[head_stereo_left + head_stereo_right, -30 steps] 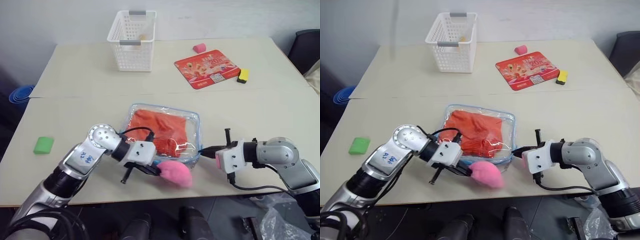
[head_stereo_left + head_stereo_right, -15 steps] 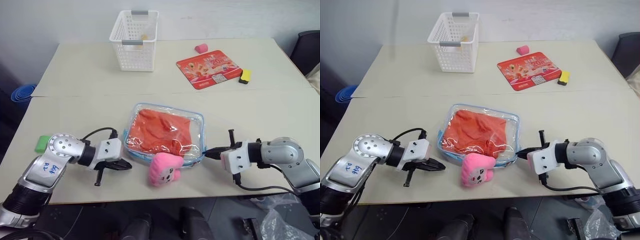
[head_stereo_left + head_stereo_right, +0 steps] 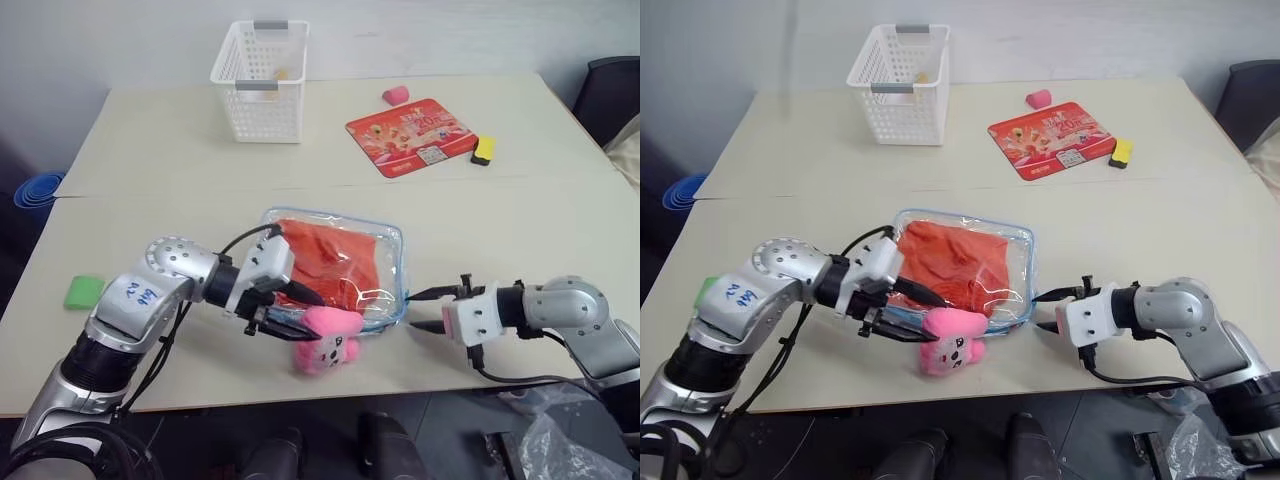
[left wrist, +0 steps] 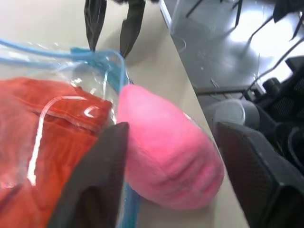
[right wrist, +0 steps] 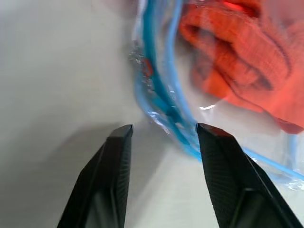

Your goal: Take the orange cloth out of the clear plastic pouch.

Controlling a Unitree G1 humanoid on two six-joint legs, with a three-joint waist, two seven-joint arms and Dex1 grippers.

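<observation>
The clear plastic pouch lies flat near the table's front edge. The wrinkled orange cloth is inside it. Its pink plush charm stands at the front edge. My left gripper is open at the pouch's front left. In the left wrist view the plush sits between its fingers, one of them over the blue edging. My right gripper is open just off the pouch's right corner, level with the table. The blue edging lies just ahead of its fingertips, apart from them.
A white mesh basket stands at the back left. A red printed card, a yellow-and-black block and a small pink piece lie at the back right. A green block sits at the left, and blue bowls beyond the table's left edge.
My left gripper swung left and away, shut, then came back to the pouch's front and opened around the plush. My right gripper opened and let go of the pouch's corner.
</observation>
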